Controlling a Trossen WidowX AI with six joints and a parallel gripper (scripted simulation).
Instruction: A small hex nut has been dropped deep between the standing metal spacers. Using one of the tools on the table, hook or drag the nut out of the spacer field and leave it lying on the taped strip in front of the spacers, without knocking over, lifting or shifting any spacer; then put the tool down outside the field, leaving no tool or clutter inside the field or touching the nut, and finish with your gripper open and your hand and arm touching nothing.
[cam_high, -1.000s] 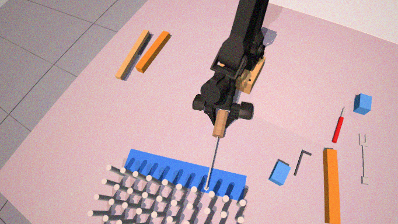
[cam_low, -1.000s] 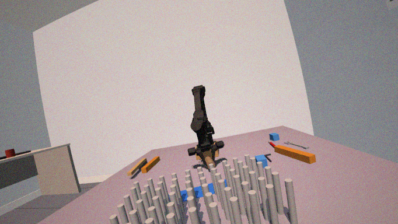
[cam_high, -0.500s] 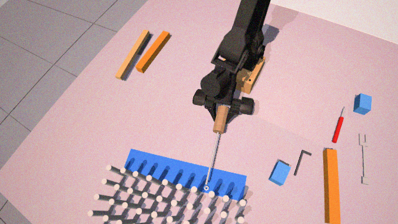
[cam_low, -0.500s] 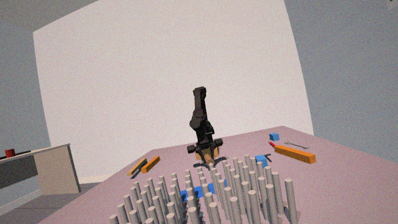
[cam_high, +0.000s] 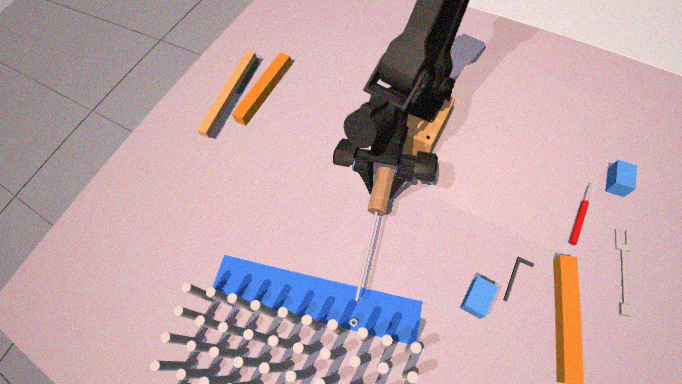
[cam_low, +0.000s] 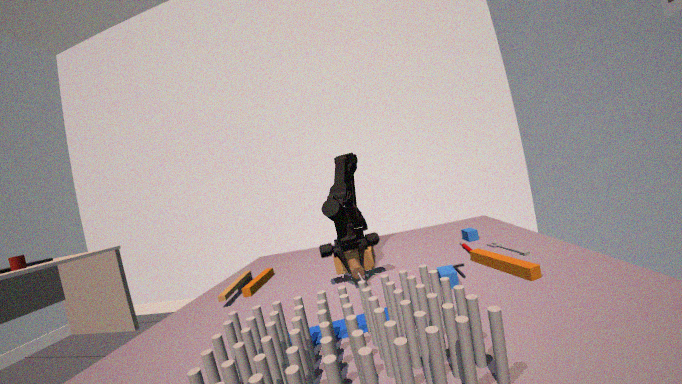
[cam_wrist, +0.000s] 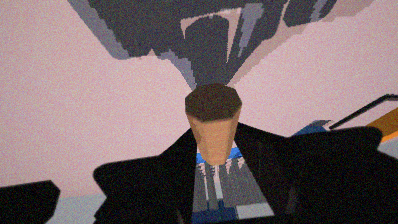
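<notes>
My gripper (cam_high: 382, 186) (cam_wrist: 212, 127) is shut on the wooden handle (cam_high: 381, 197) (cam_low: 356, 267) (cam_wrist: 214, 135) of a tool with a long thin metal shaft (cam_high: 369, 252). In the top view the shaft's end lies over the blue taped strip (cam_high: 280, 277) (cam_low: 345, 327); its height above the strip is unclear. The hex nut (cam_high: 354, 322) shows at the strip's edge nearest the spacers, between two front-row spacer tops and just beyond the shaft's end, with a gap between. The metal spacers (cam_high: 255, 306) (cam_low: 431, 350) in view stand upright. The nut is hidden in the other views.
A wooden block (cam_high: 422, 145) lies under the arm. Two bars (cam_high: 227, 95) (cam_high: 263, 90) lie at left. At right are a blue block (cam_high: 480, 296), a black hex key (cam_high: 512, 280), an orange bar (cam_high: 570, 320), a red-handled tool (cam_high: 579, 222), a thin forked tool (cam_high: 622, 275) and a blue cube (cam_high: 621, 178).
</notes>
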